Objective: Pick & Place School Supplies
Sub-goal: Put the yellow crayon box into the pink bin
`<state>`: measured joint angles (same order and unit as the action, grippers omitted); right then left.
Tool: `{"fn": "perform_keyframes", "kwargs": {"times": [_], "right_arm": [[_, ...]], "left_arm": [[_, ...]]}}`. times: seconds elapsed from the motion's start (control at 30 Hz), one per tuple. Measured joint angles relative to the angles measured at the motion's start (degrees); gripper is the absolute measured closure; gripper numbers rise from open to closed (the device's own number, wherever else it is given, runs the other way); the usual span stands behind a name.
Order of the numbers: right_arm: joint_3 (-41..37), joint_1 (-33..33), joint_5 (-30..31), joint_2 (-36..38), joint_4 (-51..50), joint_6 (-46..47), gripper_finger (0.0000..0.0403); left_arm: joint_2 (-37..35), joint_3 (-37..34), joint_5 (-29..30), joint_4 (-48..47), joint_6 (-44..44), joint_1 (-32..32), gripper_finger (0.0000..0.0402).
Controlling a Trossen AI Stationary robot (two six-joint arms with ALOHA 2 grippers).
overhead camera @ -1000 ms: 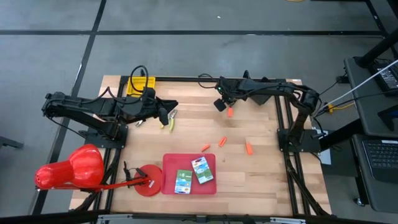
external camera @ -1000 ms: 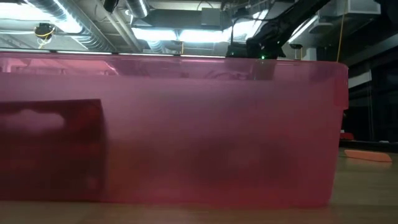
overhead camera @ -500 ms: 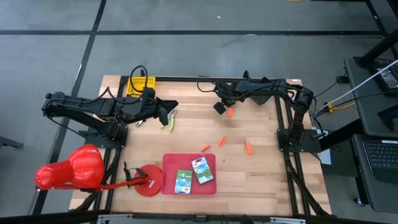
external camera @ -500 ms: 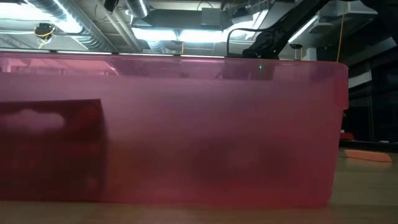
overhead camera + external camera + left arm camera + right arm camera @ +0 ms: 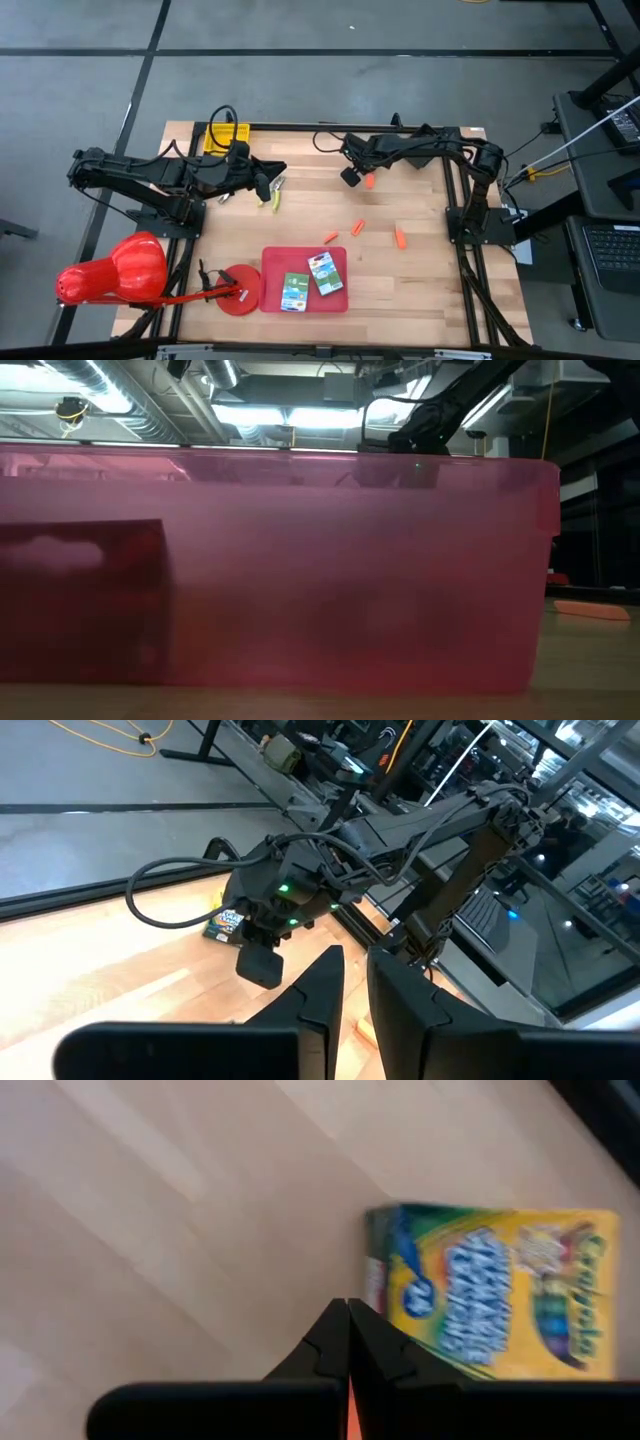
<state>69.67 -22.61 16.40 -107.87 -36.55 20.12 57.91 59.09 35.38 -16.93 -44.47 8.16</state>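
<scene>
My right gripper (image 5: pixel 360 177) hangs over the far middle of the table, shut (image 5: pixel 347 1310), with an orange stick (image 5: pixel 369 180) at its tips. A yellow-green crayon box (image 5: pixel 500 1295) lies flat on the wood beyond it, also seen in the left wrist view (image 5: pixel 224 923). Other orange sticks (image 5: pixel 358 227) (image 5: pixel 330 237) (image 5: pixel 400 238) lie mid-table. My left gripper (image 5: pixel 274 180) waits at the far left, its fingers slightly apart (image 5: pixel 355 970), over the yellow-green-handled tool (image 5: pixel 272 197). Two packs (image 5: pixel 294 290) (image 5: pixel 326 272) lie in the red tray (image 5: pixel 270 262). My right gripper has a thin strip of the orange stick (image 5: pixel 349 1415) showing past its shut fingers (image 5: pixel 385 1350), not pinched. The fingers come from above, slanting down. The stick's other end is hidden by the gripper.
A big red lamp with a red disc (image 5: pixel 240 290) base stands at the table's near left corner. A yellow box (image 5: pixel 226 137) with cables sits at the far left corner. The tray's pink wall (image 5: pixel 270 570) fills the low view; an orange stick (image 5: pixel 590 610) lies beside it.
The right gripper has shifted a little toward the table's left and near edge and tipped slightly, staying shut. The orange stick at its tips has kept its place in the high view. The left arm has kept still.
</scene>
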Motion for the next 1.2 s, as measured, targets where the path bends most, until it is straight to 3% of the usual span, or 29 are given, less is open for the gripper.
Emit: {"fn": "perform_keyframes", "kwargs": {"times": [0.53, 1.2], "right_arm": [[-0.02, -0.61, 6.59, 0.50, -0.09, 0.39, 0.0403], [0.05, -2.01, 0.27, -2.67, -0.14, 0.22, 0.0403]], "left_arm": [[0.61, 0.02, 1.61, -0.08, -0.38, 1.68, 0.0358], [0.72, 0.04, 1.03, 0.00, -0.39, 2.21, 0.0366]]}}
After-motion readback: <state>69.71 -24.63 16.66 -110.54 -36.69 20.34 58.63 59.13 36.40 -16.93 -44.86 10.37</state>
